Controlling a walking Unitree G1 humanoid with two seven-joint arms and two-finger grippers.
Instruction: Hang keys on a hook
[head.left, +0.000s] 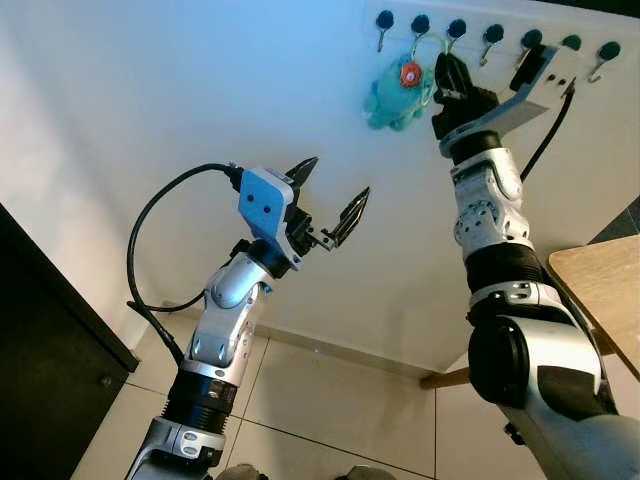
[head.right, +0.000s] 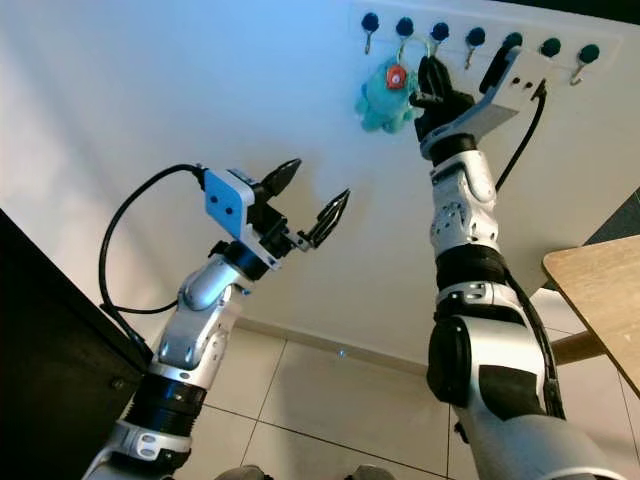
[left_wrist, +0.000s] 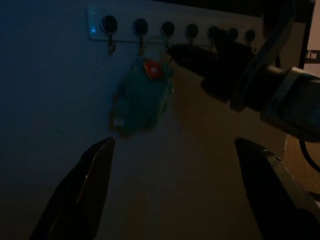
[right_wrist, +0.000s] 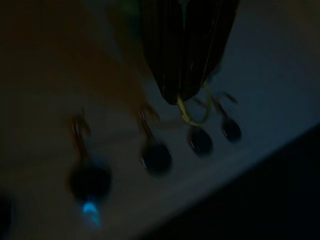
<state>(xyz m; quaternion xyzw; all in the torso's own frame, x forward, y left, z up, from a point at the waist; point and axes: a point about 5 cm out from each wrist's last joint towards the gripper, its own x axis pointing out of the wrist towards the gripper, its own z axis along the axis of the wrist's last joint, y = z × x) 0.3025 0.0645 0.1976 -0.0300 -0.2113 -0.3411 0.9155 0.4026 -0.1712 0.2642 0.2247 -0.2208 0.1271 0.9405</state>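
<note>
A white rack of several black-knobbed hooks (head.left: 490, 35) is fixed high on the wall. A teal plush keychain (head.left: 393, 95) with an orange spot hangs just under it, on a thin yellow-green ring (right_wrist: 192, 114). My right gripper (head.left: 447, 65) is raised to the rack and shut on that ring, its tips close by two hooks (right_wrist: 200, 141). Whether the ring is caught on a hook I cannot tell. My left gripper (head.left: 340, 178) is open in mid-air, lower and to the left, holding nothing; it points toward the plush (left_wrist: 142, 97).
A wooden table (head.left: 600, 290) juts in at the right, close to my right arm. A dark cabinet (head.left: 40, 380) stands at the lower left. Beige floor tiles (head.left: 330, 400) lie below the white wall.
</note>
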